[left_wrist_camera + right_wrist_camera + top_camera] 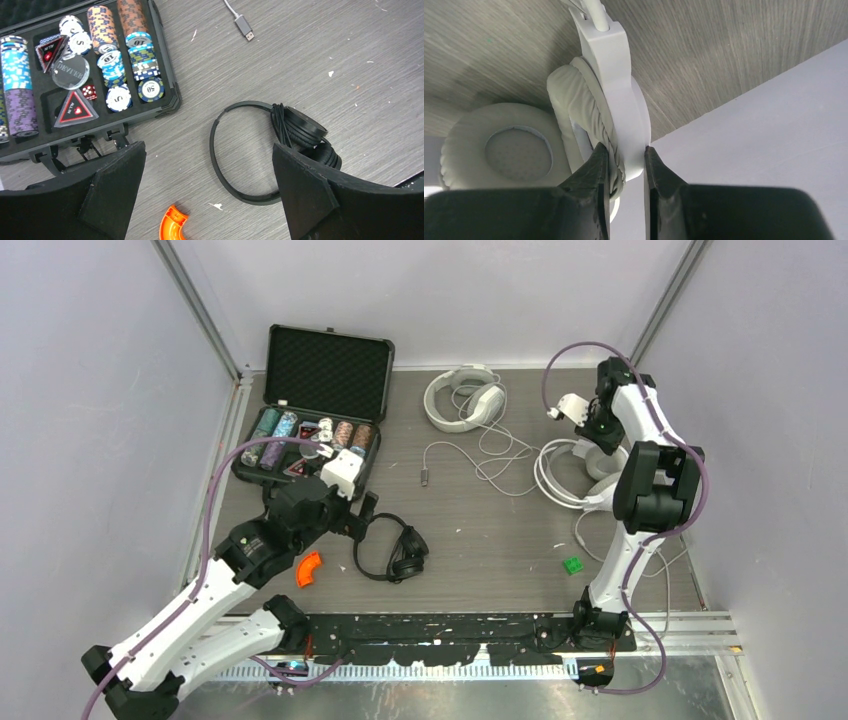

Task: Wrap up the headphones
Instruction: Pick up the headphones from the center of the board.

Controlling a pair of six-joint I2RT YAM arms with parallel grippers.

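While low, right hand (625, 154) around white headphones (620, 85).

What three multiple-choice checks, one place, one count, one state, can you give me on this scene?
1. Where is the black headset?
A) inside the chip case
B) on the table by the left tool
C) in the right tool

2. How many white headsets show?
A) one
B) three
C) two

3. The right tool is:
A) shut on a white ear cup
B) wide open over bare table
C) holding the USB plug

Key: 1 B, it lies on the wood by the open left tool; 2 C, one at the back, one at right; 3 A, both fingers press the cup.
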